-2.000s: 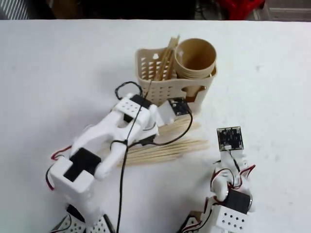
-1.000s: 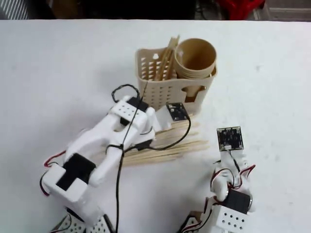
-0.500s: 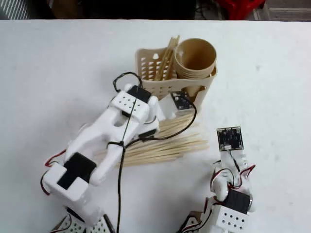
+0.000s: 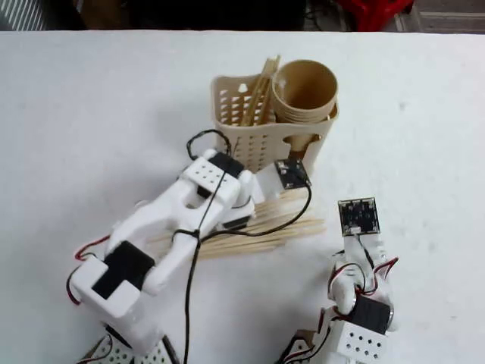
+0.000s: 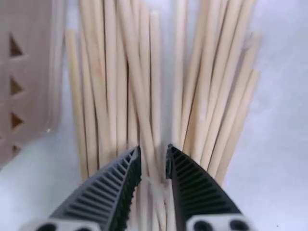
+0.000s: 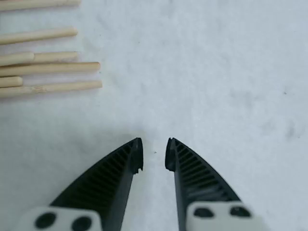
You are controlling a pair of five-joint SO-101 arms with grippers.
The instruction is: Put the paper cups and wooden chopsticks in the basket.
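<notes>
- Left claw (image 5: 154,156) first: its jaws are drawn in tight over the loose wooden chopsticks (image 5: 120,96), with a stick or two running right between the tips. We call that a pinch on the pile, low against the table.
- Half a second ago this wrist was up against the basket (image 4: 258,140) wall. Now it has swung back down over the middle of the bundle.
- The bundle, which was fanned wider a moment ago, lies tighter again on the table just in front of the basket.
- Our read: nothing has gone in during these two seconds. The claw has re-set its bite and the lift is yet to come.
- Outward now: the paper cups (image 4: 305,91) sit stacked in the basket's right side, with a few sticks (image 4: 261,87) standing beside them, so the cups look done.
- Right claw (image 6: 153,154) hangs over bare table with a narrow gap between its jaws, holding nothing, stick ends near it.
</notes>
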